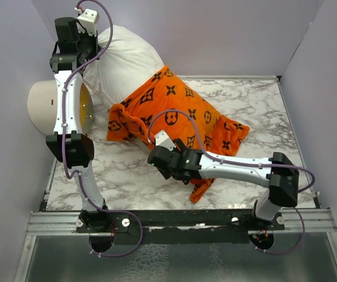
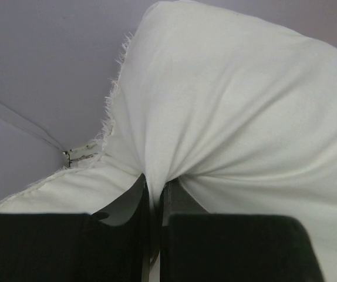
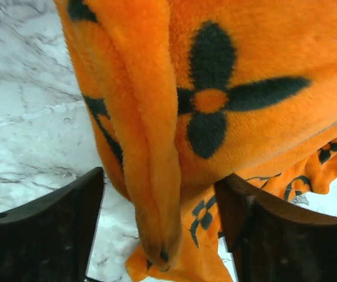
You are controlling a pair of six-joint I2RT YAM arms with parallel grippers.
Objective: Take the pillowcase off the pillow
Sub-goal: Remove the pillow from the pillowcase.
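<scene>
1. The pillowcase (image 1: 174,111) is bright orange with black four-petal flowers, stars and circles.
2. The pillow (image 1: 127,61) behind the pillowcase is plain white.
3. The table (image 1: 127,176) under the pillowcase is white marble with grey veins.
4. The cylinder (image 1: 42,106), left of the pillowcase, is cream, its face yellow-orange.
5. The left arm (image 1: 63,117) and right arm (image 1: 233,166) are white and black, with purple cables (image 1: 180,110).

White arms (image 1: 233,166) with black joints (image 1: 70,147), purple cables (image 1: 177,111) (thin, looping).
</scene>
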